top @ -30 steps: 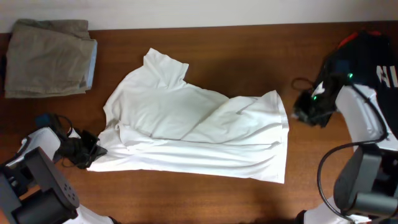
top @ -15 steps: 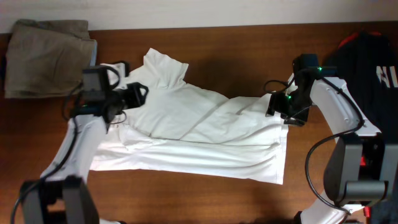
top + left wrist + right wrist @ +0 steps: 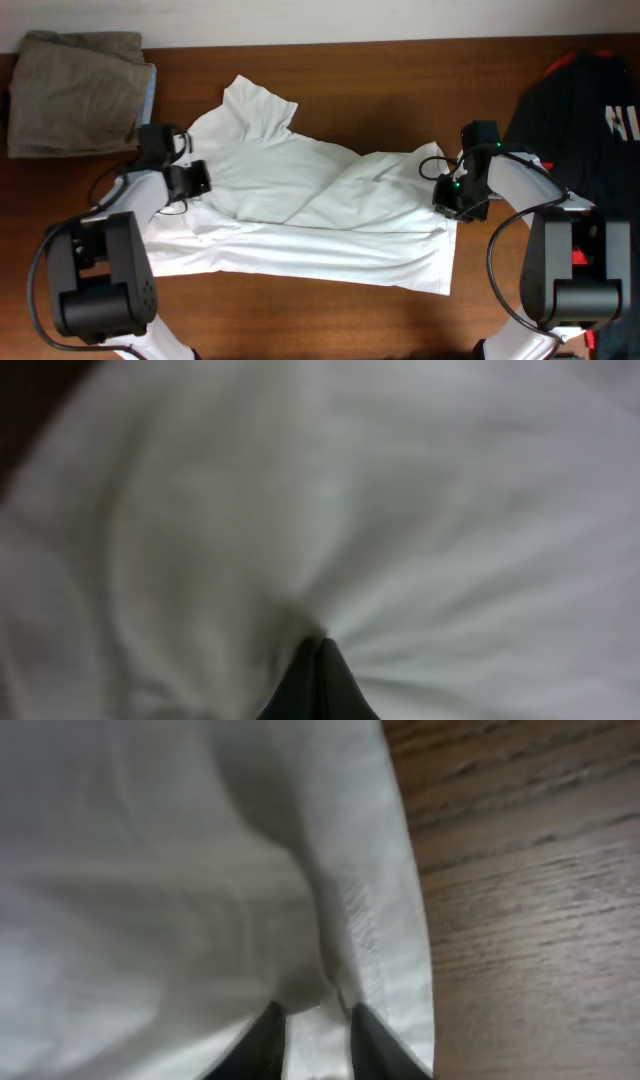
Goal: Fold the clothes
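Note:
The white T-shirt (image 3: 310,205) lies spread and wrinkled across the middle of the brown table (image 3: 400,90), with one sleeve pointing to the back left. My left gripper (image 3: 188,180) is at the shirt's left edge. In the left wrist view it (image 3: 318,647) is shut, and the white cloth (image 3: 420,530) is pinched at its tips with folds fanning out. My right gripper (image 3: 450,195) is at the shirt's right edge. In the right wrist view it (image 3: 318,1020) has its fingers a little apart, and a fold of the hem (image 3: 350,920) lies between them. The green label is not in view.
A folded khaki-olive garment (image 3: 75,90) lies at the back left corner. A black garment with red trim (image 3: 590,100) lies at the right edge. Bare wood (image 3: 520,920) shows right of the shirt's hem.
Both arms have come in from the table's sides onto the shirt. The left gripper moved to the left edge and shut on the cloth. The right gripper lowered onto the right hem.

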Tool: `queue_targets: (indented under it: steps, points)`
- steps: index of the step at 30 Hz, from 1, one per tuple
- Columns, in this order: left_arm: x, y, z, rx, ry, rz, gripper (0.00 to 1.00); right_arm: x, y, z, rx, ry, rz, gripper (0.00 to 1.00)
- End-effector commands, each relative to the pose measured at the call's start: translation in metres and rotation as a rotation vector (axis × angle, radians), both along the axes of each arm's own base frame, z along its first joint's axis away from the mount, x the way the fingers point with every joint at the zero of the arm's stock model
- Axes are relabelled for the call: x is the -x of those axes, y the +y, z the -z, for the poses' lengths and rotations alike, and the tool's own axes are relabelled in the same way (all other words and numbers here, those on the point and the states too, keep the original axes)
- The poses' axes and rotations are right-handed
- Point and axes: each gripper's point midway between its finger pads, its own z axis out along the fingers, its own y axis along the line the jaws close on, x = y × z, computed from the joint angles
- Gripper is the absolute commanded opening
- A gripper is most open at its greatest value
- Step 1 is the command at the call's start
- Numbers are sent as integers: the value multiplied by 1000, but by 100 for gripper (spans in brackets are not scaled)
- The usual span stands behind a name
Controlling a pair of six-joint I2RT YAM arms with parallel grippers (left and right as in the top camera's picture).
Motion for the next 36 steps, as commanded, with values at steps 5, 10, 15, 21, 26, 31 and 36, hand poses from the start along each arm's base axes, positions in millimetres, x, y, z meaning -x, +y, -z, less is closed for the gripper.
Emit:
queue_targets:
  steps: [5,10,15,21,26,31,36]
  points:
    - [28,54,27,-39,105,-152,0,-13,-44,9,76,-42,121,4]
    - [27,49,27,-6,104,-167,1,-53,1,-49,-145,-162,-77,24]
    - [27,49,27,-5,104,-167,2,-43,41,-21,-146,-125,-227,50]
    - [28,49,27,-5,108,-168,4,-33,41,5,-155,-46,-221,42]
    - [26,46,26,15,98,-160,4,-36,24,8,-82,-31,-143,4]
    - [7,23,10,155,41,-102,1,-50,-27,-24,-41,-18,13,4]
    - [-4,19,-4,163,32,-81,1,-38,-76,-37,130,53,80,4]
